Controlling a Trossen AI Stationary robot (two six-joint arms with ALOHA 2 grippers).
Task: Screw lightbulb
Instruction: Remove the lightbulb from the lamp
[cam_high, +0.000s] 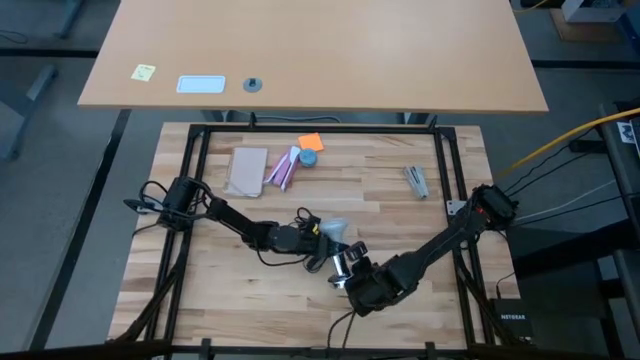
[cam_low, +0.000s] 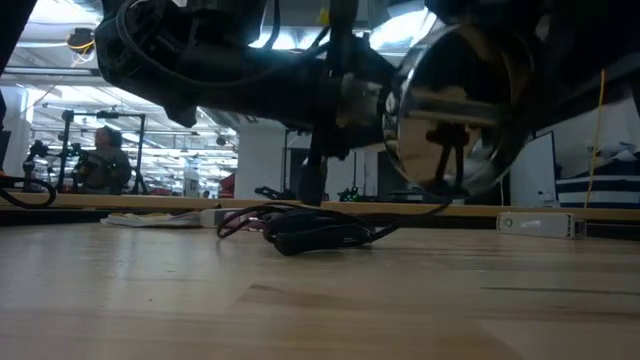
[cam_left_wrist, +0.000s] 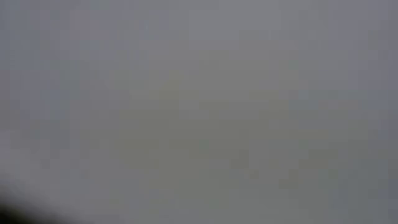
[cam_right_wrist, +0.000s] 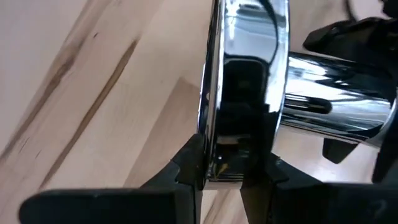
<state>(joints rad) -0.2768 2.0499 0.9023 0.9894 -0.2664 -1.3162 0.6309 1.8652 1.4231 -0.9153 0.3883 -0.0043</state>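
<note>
On the wooden bench (cam_high: 230, 290) the left arm reaches in from the left edge toward the middle. Its left tool (cam_high: 318, 232) is closed on the single lightbulb (cam_high: 335, 229), a pale frosted shape held just past the fingers above the bench's front centre. From above, the bulb's long axis seems to run back to front, across the line of the left arm, with its globe at the back and its neck toward the lamp piece in front. The left wrist view gives only a flat grey blur and adds nothing.

Just in front of the bulb, and touching or nearly touching it, is one shiny chrome socket (cam_right_wrist: 249, 87), a round disc with a short silvery barrel. It is tipped on edge, its barrel lying about level. The right tool (cam_right_wrist: 221, 180) is clamped on the disc's rim, one dark finger on either face, as the right wrist view shows plainly. In the low view the disc (cam_low: 455, 105) hangs clear of the bench top. One thin dark cord (cam_low: 310, 232) lies in a loose heap on the wood below and behind it. The right arm comes in from the right edge of the bench.

Toward the back of the bench lie one tan flat card (cam_high: 246, 171), one pink-and-white packet (cam_high: 283, 170), one orange slip (cam_high: 311, 141) and, well to the right, one small grey piece (cam_high: 416, 181).
</note>
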